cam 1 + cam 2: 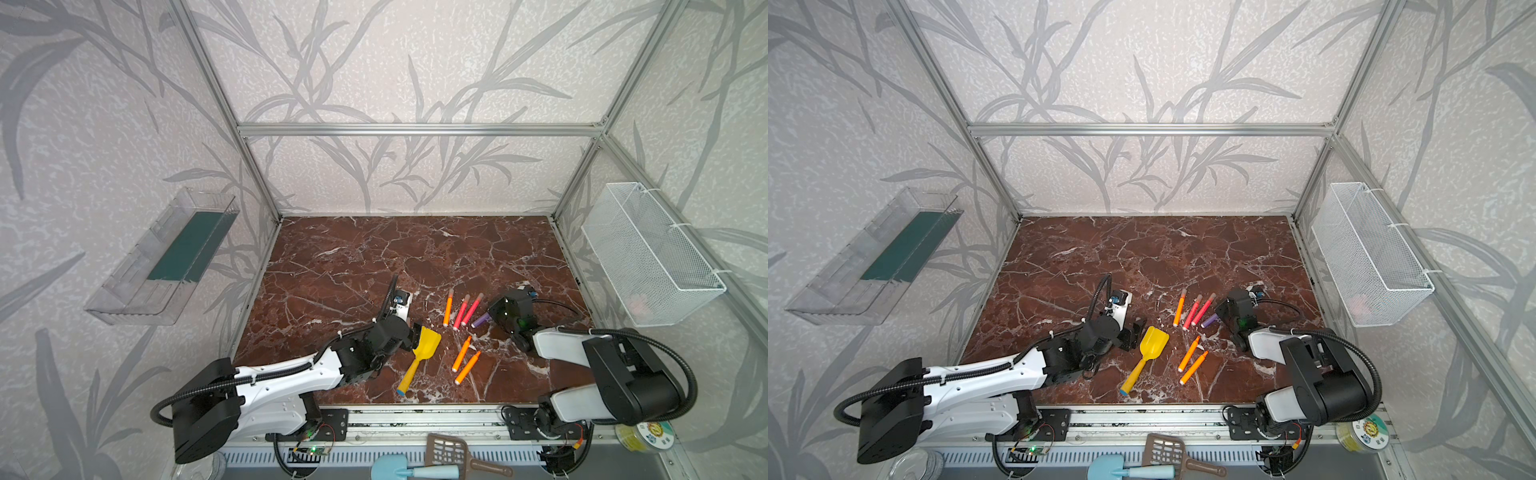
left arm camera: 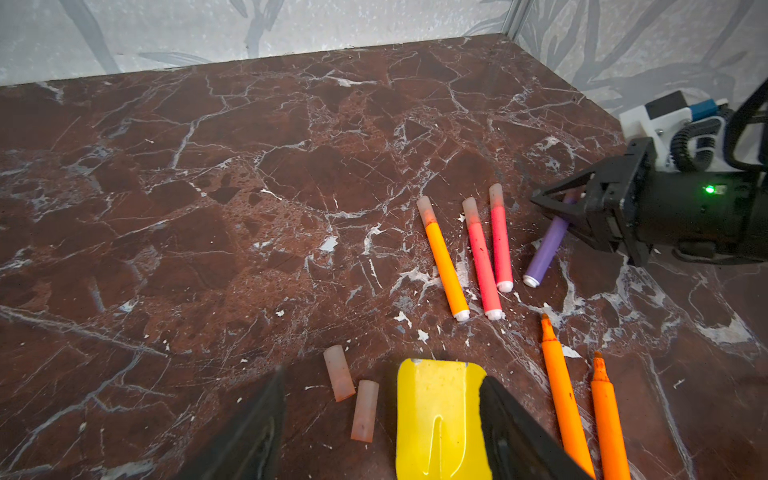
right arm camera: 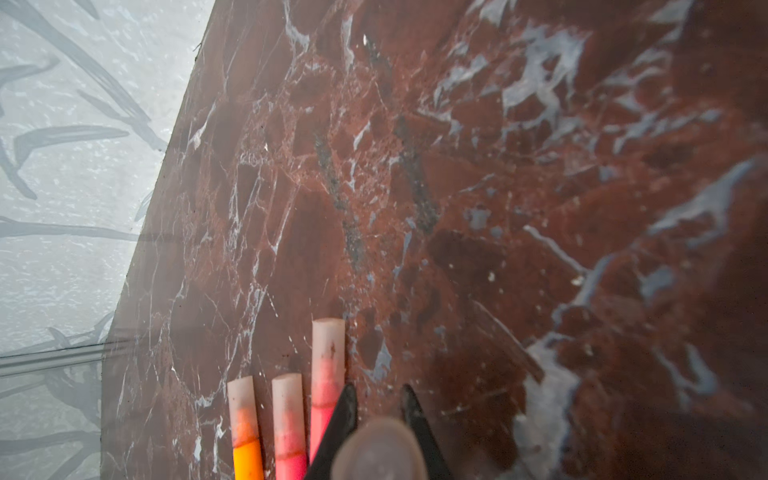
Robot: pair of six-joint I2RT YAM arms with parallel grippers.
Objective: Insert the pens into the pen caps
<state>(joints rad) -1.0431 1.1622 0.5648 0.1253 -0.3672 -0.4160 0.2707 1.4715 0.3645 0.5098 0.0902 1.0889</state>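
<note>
My right gripper (image 1: 492, 313) is shut on the purple pen (image 2: 544, 253), whose white end points down at the marble table (image 1: 353, 266). In the right wrist view a blurred pinkish cap end (image 3: 380, 449) sits between the jaws of that gripper (image 3: 379, 388). Beside it lie three capped pens: one orange (image 2: 446, 262) and two red-pink (image 2: 482, 257) (image 2: 500, 241). Two uncapped orange pens (image 2: 565, 407) (image 2: 609, 419) lie nearer the front. My left gripper (image 2: 382, 375) is open over two loose pen caps (image 2: 339, 372) (image 2: 365, 410) and holds nothing.
A yellow toy shovel (image 1: 419, 357) lies with its blade below my left fingers, next to the loose caps. A white mesh basket (image 1: 652, 257) hangs on the right wall and a clear shelf (image 1: 162, 257) on the left wall. A brown scoop (image 1: 453, 451) lies beyond the front rail.
</note>
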